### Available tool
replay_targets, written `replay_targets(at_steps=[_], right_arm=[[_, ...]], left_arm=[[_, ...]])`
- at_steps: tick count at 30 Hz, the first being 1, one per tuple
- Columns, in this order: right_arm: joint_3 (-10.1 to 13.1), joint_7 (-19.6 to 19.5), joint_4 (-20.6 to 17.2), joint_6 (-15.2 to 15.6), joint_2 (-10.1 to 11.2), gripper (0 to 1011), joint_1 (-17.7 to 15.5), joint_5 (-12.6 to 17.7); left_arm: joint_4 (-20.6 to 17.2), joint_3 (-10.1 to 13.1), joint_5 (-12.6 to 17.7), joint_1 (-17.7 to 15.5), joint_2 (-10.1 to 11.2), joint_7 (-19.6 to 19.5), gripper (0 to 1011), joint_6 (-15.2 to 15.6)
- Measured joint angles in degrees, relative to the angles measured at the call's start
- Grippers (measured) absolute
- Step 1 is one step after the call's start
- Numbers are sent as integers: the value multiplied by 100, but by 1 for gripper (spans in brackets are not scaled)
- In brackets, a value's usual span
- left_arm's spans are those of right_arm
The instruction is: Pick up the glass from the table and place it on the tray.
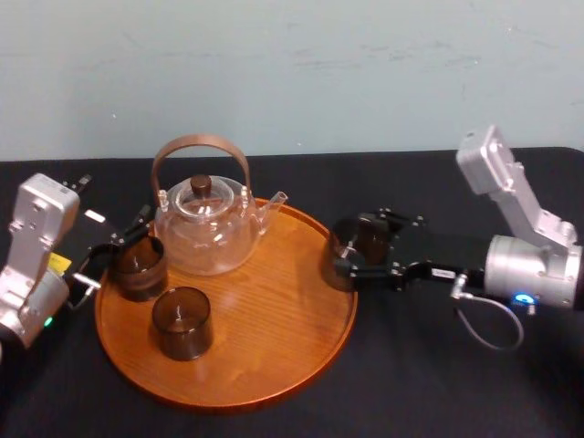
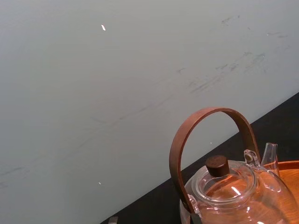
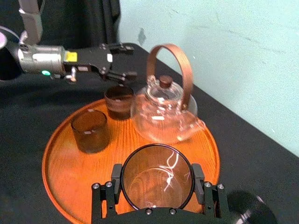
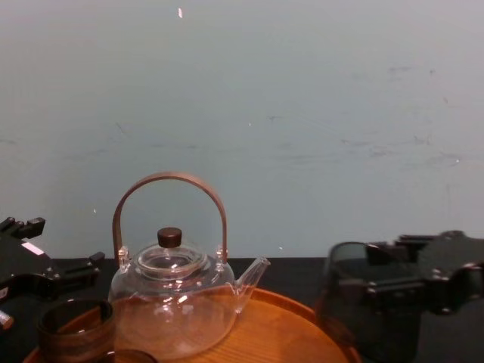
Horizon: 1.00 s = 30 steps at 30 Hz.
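The right pincer [image 1: 358, 251] reaches in from the counter's right side, and its fingers are clamped on either side of the smoky glass [image 3: 156, 176], gripping it upright. The glass hangs right at the right rim of the round wooden tray [image 1: 274, 301]; I cannot tell whether its base touches the wood. The tray sits on the black counter [image 1: 429, 383], a little left of centre. On the tray's back-left part stands the clear teapot [image 1: 203, 228] with its arched brown handle, spout pointing right. Just left of it, by the tray's left rim, there's a second tumbler [image 1: 139, 267], and a third tumbler [image 1: 182, 321] stands nearer the front. Over at the tray's left rim sits the left pincer [image 3: 125, 60], fingers spread wide and gripping nothing, just beside that second tumbler.
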Motion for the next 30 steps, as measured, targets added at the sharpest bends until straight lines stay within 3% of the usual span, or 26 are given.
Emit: replay_targets(at_steps=[13, 30], right_arm=[[-470, 160, 352, -248, -534, 904, 391, -34], [-892, 289, 783, -306, -878, 904, 594, -93]], left_arm=[[0, 0, 0, 0, 0, 0, 1002, 0], [0, 0, 0, 0, 0, 0, 1001, 0]])
